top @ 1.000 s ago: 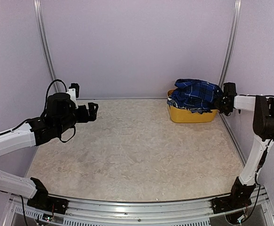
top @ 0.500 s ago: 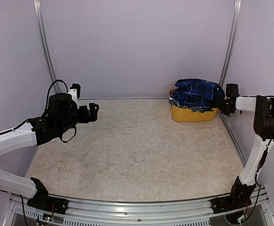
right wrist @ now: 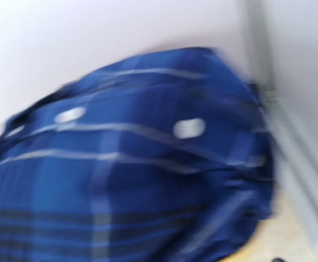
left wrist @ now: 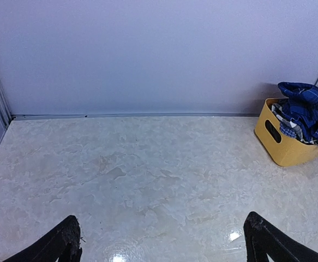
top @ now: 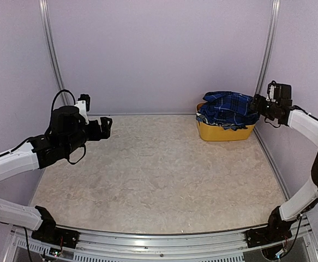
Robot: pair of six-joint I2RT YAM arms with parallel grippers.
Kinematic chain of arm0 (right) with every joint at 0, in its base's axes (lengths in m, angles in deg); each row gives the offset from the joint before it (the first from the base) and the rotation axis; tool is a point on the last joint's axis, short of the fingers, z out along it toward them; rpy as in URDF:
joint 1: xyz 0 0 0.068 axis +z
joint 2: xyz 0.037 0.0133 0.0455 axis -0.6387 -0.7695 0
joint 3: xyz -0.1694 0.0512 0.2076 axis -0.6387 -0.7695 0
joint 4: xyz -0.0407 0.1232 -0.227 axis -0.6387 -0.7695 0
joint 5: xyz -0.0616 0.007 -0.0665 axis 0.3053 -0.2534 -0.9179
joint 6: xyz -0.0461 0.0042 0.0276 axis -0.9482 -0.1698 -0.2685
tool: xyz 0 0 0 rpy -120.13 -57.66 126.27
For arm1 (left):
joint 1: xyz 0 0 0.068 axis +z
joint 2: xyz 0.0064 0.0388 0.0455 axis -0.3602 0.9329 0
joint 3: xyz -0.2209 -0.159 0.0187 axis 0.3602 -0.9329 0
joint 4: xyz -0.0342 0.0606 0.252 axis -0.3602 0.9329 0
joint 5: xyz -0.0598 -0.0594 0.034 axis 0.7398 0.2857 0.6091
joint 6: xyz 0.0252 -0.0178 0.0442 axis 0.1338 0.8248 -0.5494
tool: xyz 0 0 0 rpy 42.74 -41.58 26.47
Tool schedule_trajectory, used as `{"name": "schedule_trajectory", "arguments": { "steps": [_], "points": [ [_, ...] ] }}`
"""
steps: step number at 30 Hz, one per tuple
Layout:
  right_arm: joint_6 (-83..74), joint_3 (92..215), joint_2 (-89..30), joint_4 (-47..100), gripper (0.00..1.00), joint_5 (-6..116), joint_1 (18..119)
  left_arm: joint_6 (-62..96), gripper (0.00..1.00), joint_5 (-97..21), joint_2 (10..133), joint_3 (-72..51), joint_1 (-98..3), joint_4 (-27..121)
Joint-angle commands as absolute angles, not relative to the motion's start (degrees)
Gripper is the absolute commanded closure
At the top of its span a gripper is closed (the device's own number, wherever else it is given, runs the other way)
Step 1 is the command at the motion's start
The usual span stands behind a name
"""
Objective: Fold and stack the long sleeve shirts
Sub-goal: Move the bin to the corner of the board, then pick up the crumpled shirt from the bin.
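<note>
The blue plaid shirt [top: 227,108] lies crumpled in a heap in the yellow tub [top: 224,134], at the far right corner of the surface [top: 159,174]. It rises above the rim and hangs a little over the front wall. At the rim, under the blue, a bit of lighter checked cloth [left wrist: 282,112] shows; whether it is a second shirt, I cannot tell.

The right arm [top: 306,123] reaches to the right edge of the heap. Its wrist view is filled with blurred blue cloth and shows no fingers, but the right jaws are opening. The left arm [top: 17,158] hovers above the left side of the surface, well apart from the tub. The left jaws are spread wide and grasp nothing; both fingertips [left wrist: 66,243] show at the bottom of its wrist view.

My judgement is that the step in hand is taking the shirt out of the tub. The tub looks light, so a sideways pull may drag or tip it. The cloth is tangled, so a sleeve may catch on the rim, or the lower cloth may come out together with the blue. The wall is close, which leaves the right arm little room.
</note>
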State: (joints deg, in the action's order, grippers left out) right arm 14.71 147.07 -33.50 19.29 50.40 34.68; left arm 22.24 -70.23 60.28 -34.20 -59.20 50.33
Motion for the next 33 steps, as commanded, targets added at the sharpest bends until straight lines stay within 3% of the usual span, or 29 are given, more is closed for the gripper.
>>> {"name": "schedule_trajectory", "arguments": {
  "steps": [1,8,11,14,18,19,25,33],
  "points": [
    [9.05,150.27,-36.93,16.55,0.14,57.32,38.91,22.08,0.01,-70.67,59.49,-32.95,-59.7,50.86],
    [6.97,158.99,-47.07,15.18,0.12,59.34,42.33,22.83,0.01,-70.24,59.31,-33.14,-59.71,50.85],
    [6.19,163.62,-52.21,12.92,0.2,59.45,42.69,22.94,0.01,-70.24,59.3,-33.18,-59.7,50.93],
    [5.11,166.48,-54.39,11.77,0.43,59.81,43.7,23.01,0.01,-70.32,59.23,-33.2,-59.7,51.03],
    [3.54,167.82,-51.61,12.03,0.96,59.95,46.2,23.01,0.01,-70.38,59.14,-33.12,-59.7,51.19],
    [3.4,168.0,-50.29,12.21,1.0,60.44,46.74,23.08,0.01,-70.38,59.07,-33.13,-59.7,51.15],
    [2.66,172.48,-41.98,11.26,1.0,66.25,52.17,23.3,0.01,-71.08,58.32,-33.33,-59.7,51.28],
    [2.22,186.05,-37.28,9.25,1.0,75.81,67.2,26.51,0.01,-74.22,57.5,-33.06,-58.23,52.25]
  ]
}}
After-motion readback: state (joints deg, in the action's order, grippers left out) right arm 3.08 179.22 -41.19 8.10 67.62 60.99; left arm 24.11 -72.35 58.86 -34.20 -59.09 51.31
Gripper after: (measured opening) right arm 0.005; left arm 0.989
